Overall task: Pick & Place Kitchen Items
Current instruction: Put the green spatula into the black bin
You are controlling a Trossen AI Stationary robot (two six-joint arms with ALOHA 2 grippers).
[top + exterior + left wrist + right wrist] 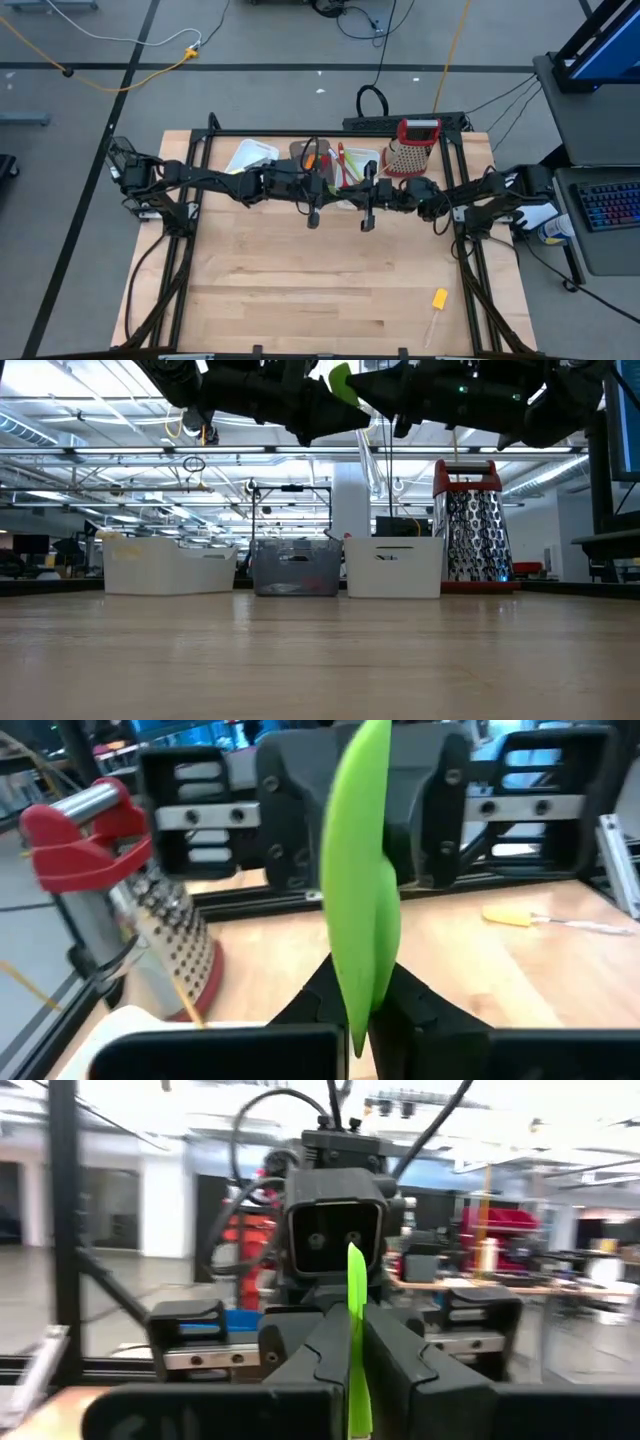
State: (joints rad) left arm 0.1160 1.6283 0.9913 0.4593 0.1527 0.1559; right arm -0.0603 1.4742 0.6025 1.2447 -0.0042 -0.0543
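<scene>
Even overhead light fills the room; ceiling strip lamps (90, 455) glow behind the table (300, 290), which shows only soft, faint shadows. The green spatula (362, 890) is smeared with blur close to the lens, and windows (120, 1110) wash out white.

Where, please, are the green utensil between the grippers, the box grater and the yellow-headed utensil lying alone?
Green utensil (362, 910), left wrist view, middle of its blade.
Box grater (473, 530), low view, perforated metal face.
Yellow-headed utensil (439, 298), high view, its yellow head.
</scene>
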